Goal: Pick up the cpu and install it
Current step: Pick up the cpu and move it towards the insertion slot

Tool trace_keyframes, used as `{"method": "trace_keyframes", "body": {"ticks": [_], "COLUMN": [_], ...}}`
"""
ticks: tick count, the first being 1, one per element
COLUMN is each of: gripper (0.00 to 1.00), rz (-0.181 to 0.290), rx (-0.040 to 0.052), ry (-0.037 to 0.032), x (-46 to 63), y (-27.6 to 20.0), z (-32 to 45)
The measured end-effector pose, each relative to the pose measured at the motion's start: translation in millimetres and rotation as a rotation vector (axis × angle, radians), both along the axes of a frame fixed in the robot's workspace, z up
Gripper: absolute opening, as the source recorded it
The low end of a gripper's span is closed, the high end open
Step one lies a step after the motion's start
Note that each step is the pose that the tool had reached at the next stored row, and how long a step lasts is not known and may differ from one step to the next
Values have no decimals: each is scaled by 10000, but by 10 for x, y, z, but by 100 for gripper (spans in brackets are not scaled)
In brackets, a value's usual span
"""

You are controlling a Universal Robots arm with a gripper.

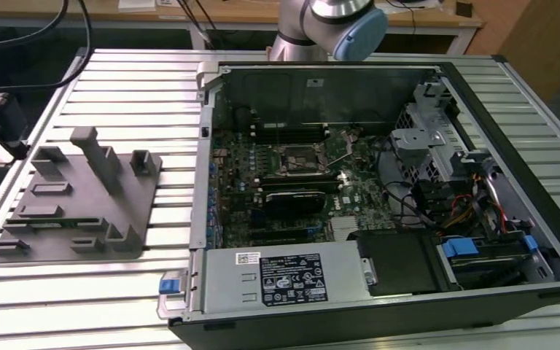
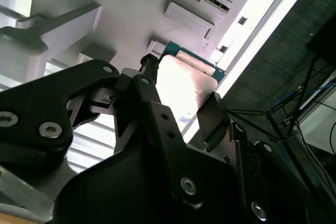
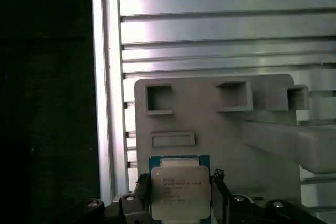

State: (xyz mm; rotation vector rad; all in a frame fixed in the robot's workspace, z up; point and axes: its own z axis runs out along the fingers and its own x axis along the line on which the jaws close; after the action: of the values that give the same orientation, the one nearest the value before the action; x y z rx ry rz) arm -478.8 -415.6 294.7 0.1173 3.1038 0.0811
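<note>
In the exterior view my arm point(image 1: 331, 29) is cut off at the frame's edge, with one open computer case point(image 1: 358, 182) and one grey tray point(image 1: 76, 211) on the slatted surface point(image 1: 125, 80). In the second wrist view my claw point(image 2: 181, 90) is clamped on the single cpu point(image 2: 184, 85), my own black body hiding its near edge. In the first wrist view the cpu point(image 3: 180, 190) sits between my two fingers point(image 3: 219, 184), its near edge cropped, the tray point(image 3: 210, 124) with three square pockets point(image 3: 159, 98) beyond it.

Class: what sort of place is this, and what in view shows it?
Probably a robotics lab's computer-assembly bench: a silver robot arm with a blue cap, an open black desktop computer case, and a grey plastic tray with upright posts on a ribbed aluminium table.
</note>
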Motion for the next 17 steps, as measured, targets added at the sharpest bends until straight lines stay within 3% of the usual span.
{"method": "trace_keyframes", "body": {"ticks": [17], "gripper": [55], "rz": [0], "rx": [0], "ry": [-64], "x": [0], "y": [12], "z": [484]}}
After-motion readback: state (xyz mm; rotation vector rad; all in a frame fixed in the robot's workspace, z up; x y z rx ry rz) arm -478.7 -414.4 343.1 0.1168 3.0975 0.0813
